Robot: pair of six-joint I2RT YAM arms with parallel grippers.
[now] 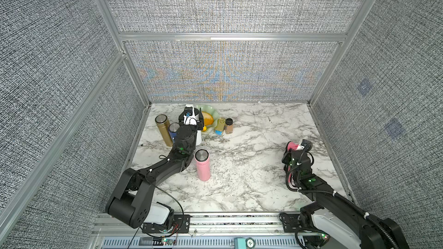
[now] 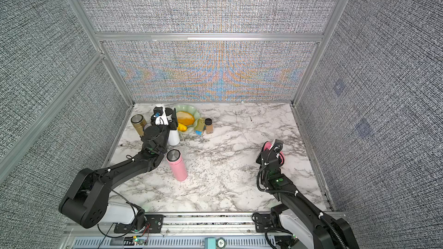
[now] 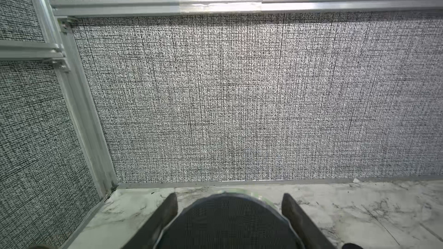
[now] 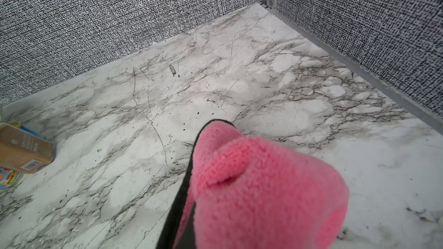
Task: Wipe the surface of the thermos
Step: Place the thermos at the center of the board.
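Observation:
A white thermos [image 1: 198, 138] [image 2: 174, 137] with a dark lid [image 3: 227, 223] stands upright at the back left of the marble table. My left gripper [image 1: 195, 116] [image 2: 168, 116] [image 3: 229, 203] is shut on its top, one finger on each side of the lid. My right gripper [image 1: 298, 146] [image 2: 273, 146] [image 4: 215, 211] hovers at the right side of the table, shut on a pink cloth [image 1: 291, 145] [image 2: 266, 146] [image 4: 263, 188]. The cloth drapes over and hides most of its fingers. The two arms are far apart.
A pink thermos [image 1: 202, 166] [image 2: 177, 165] stands just in front of my left arm. A gold thermos [image 1: 164, 128] and a blue one [image 1: 173, 130] stand left of it. A green bowl [image 1: 214, 112] of fruit, a tin [image 1: 219, 127] and a spice jar [image 1: 229, 126] sit behind.

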